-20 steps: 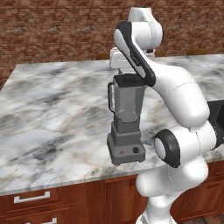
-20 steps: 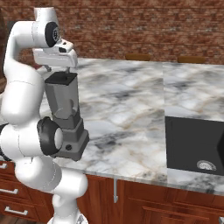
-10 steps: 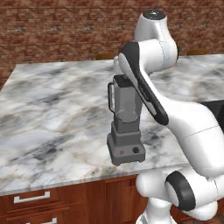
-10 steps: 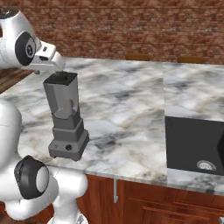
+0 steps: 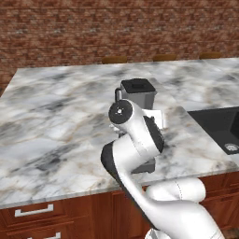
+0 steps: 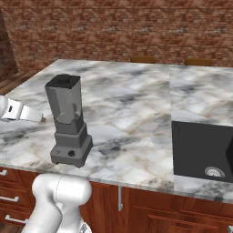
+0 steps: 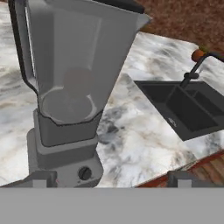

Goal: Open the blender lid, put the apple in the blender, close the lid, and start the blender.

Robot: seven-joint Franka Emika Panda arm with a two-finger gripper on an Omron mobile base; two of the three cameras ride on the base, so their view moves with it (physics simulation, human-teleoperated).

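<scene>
The blender [image 6: 68, 120] is seen standing upright on the marble counter [image 6: 136, 113], near its front edge, with the blender lid [image 6: 63, 81] seated flat on the jar's rim. In the hand view the blender [image 7: 70, 87] is found just ahead of the jaws and toward their left side, its knob [image 7: 84, 173] low between the two finger tips [image 7: 41, 178]. The jaws are spread wide, one tip at each lower corner of that view, and nothing is held between them. A faint reddish round blur, taken for the apple [image 7: 78, 79], is made out through the translucent jar, though its outline is too soft to be sure. Beyond the jaws' right side a black sink [image 7: 183, 109] is set into the counter. In the left base view the blender's base is mostly hidden behind the arm, and only the lid, the upper jar and a front corner of the base are left showing.
</scene>
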